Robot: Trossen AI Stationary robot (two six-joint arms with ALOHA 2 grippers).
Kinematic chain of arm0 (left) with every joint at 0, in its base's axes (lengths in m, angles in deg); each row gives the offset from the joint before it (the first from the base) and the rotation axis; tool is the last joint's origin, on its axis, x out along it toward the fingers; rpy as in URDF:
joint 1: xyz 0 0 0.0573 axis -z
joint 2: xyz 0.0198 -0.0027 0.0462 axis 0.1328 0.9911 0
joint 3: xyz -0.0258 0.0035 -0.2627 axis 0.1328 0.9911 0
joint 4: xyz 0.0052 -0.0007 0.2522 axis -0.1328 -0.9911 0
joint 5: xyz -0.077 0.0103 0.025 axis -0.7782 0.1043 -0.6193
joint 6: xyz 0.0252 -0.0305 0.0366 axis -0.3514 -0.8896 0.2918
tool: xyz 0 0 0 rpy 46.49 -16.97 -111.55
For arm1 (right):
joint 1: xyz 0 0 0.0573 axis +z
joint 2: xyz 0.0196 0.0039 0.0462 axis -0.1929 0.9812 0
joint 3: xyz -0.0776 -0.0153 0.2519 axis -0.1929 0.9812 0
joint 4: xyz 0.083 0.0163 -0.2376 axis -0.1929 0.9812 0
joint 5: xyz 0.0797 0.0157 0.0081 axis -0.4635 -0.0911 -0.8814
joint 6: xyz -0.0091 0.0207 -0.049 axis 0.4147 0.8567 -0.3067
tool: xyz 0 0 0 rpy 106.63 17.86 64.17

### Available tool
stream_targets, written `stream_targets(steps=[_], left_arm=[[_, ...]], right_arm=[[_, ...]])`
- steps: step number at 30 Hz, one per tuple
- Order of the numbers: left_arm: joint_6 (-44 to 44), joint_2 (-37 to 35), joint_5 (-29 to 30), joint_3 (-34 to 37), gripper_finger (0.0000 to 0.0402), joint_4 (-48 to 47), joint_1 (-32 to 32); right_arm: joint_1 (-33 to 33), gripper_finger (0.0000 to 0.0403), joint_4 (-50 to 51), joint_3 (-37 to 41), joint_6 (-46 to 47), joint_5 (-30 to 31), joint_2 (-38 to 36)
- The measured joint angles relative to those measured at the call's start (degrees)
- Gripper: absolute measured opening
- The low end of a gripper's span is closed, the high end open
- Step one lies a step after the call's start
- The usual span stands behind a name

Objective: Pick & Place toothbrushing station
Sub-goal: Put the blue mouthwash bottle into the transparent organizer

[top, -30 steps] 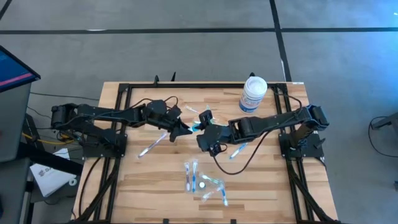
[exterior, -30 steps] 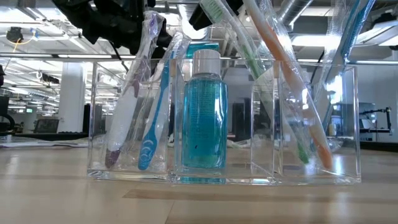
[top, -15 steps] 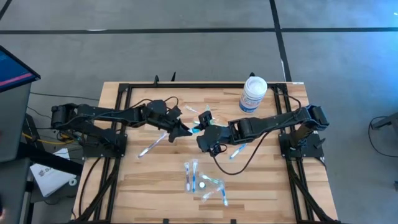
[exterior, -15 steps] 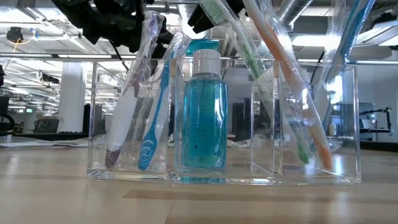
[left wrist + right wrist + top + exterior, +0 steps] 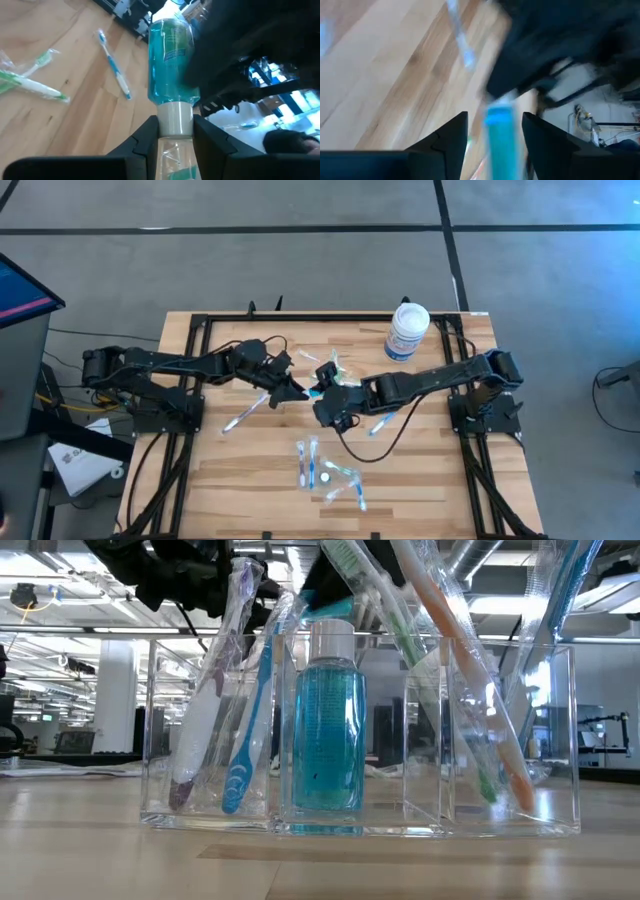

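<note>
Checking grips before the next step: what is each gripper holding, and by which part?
Left gripper clamps the teal bottle by its white cap. Right gripper is open, holding nothing.

Wooden slatted table (image 5: 240, 480) with black frame rails. Lying directly on it: white tub with blue label (image 5: 407, 332), upright near the far edge; one wrapped toothbrush (image 5: 243, 414) left of centre; one blue toothbrush (image 5: 381, 423) right of centre; a loose cluster of toothbrushes (image 5: 325, 472) toward the near edge — some in clear wrappers.

No legible text or labels
</note>
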Motion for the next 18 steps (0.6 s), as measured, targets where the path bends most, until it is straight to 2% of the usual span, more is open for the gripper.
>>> stream_targets(steps=[7,11,18], left_arm=[[-1.81,0.02,-1.42,0.02,0.0086,-0.03,0.00],[-1.84,-0.02,-1.68,-0.02,0.0086,-0.44,-0.35],[-1.96,-0.02,-1.72,-0.04,0.0086,-0.68,-0.77]], right_arm=[[0.13,0.0190,-1.13,-3.01,-3.79,4.01,6.58],[0.29,0.0190,-0.73,-5.94,-4.21,4.55,7.72],[0.93,0.0164,7.44,-10.27,-2.57,6.55,9.42]])
